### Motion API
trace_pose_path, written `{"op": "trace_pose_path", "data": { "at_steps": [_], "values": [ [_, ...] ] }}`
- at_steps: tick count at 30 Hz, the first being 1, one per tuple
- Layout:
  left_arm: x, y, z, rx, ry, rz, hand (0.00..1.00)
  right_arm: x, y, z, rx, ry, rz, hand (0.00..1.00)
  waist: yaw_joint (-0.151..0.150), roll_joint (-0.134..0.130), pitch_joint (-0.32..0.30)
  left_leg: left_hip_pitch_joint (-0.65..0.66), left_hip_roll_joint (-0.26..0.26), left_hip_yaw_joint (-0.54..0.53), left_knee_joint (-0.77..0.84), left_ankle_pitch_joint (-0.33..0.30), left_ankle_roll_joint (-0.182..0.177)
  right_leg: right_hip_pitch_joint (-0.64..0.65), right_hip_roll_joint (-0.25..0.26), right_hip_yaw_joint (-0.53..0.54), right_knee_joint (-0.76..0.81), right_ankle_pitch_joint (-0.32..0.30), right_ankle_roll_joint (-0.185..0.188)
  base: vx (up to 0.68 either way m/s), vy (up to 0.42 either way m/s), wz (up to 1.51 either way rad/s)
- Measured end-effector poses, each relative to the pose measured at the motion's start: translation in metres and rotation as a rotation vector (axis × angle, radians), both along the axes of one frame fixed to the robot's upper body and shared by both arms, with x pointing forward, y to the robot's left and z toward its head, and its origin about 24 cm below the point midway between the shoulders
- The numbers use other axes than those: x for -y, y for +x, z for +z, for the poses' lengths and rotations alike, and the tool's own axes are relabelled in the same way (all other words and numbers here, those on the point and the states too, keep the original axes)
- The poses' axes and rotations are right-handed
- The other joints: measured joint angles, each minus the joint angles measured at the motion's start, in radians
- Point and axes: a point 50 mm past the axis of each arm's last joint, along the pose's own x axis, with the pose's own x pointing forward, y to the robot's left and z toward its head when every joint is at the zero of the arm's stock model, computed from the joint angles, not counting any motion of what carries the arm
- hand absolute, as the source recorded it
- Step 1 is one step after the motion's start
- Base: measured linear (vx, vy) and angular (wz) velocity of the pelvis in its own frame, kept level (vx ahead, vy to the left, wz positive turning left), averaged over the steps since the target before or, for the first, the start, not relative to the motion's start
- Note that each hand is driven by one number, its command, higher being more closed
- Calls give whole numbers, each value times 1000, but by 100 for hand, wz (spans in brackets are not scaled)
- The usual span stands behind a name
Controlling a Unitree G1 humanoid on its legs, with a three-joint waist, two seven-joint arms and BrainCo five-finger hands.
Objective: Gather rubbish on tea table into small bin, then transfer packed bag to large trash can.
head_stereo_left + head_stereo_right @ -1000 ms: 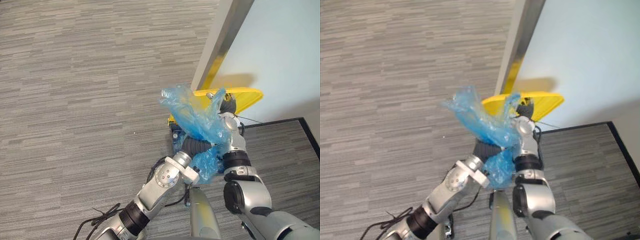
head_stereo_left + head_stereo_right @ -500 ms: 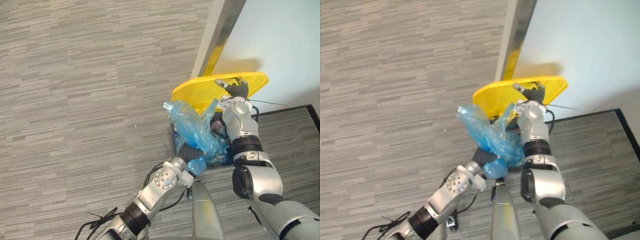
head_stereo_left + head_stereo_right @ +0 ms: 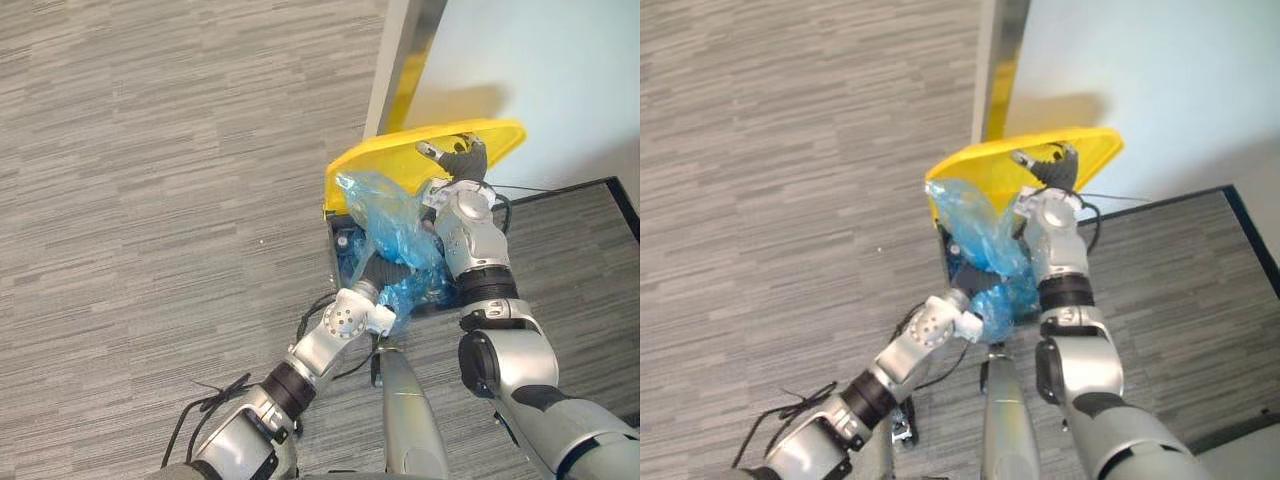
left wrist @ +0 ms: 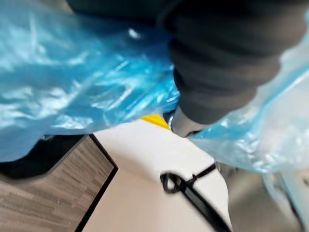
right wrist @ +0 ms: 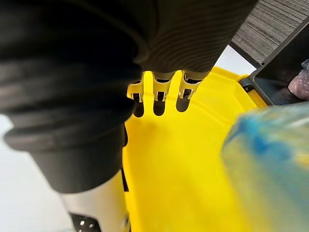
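I'm on the last step: the packed bag goes into the large trash can, which stands on grey carpet against a pale wall. Its yellow lid is tipped up and back. The blue bag sits in the can's mouth just under the lid. Its lower part seems to be below the rim and its crumpled top above it.

My left arm reaches forward from the lower left with the elbow bent. The left hand is buried in the side of the bag, and the plastic hides its grip, so I cannot tell how it holds. My right arm stretches along the can's right side. The right hand has its fingers bent and slightly apart, their tips against the lid's underside to prop it.

Next, I judge, the left hand must push the bag fully down, release it and draw out without dragging plastic back over the rim. The right hand should hold the lid up until the left is clear.
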Motion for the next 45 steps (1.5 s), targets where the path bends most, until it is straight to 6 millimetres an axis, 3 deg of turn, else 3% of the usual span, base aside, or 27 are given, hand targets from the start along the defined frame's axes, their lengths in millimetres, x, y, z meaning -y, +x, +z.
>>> {"op": "trace_pose_path", "data": {
  "at_steps": [6,10,16,25,26,34,45],
  "values": [
    [-6,19,6,25,75,76,100,-8,-2,11,50,-28,24,0,-5,-4,16,-18,5,17,19,-9,1,-26,8,19,6,4,1,15,-15,-8],
    [-7,30,13,41,102,105,100,-14,-7,28,137,-46,44,0,-8,-4,20,-82,17,25,58,-23,8,-82,19,30,5,19,2,-5,-15,-12],
    [-5,36,19,53,132,107,100,-23,-12,43,218,-69,72,0,-16,-6,27,-128,27,48,82,-34,6,-134,30,49,7,28,9,22,-23,-11],
    [-13,55,43,77,119,178,100,-41,-25,95,442,-100,107,0,-36,-13,83,-247,51,69,157,-64,15,-256,47,76,36,41,14,18,-18,-11],
    [-17,58,44,74,119,204,0,-42,-26,97,450,-116,103,0,-38,-13,84,-265,58,66,173,-70,15,-272,53,75,42,41,14,9,-9,-9],
    [-27,63,41,65,133,270,0,-44,-27,98,462,-131,104,0,-42,-13,84,-308,56,58,188,-73,18,-312,52,77,58,41,14,-2,-10,1],
    [-24,61,41,75,140,275,0,-45,-27,98,462,-131,106,0,-44,-13,83,-323,55,53,196,-71,15,-326,53,74,66,41,14,0,0,0]
  ]
}}
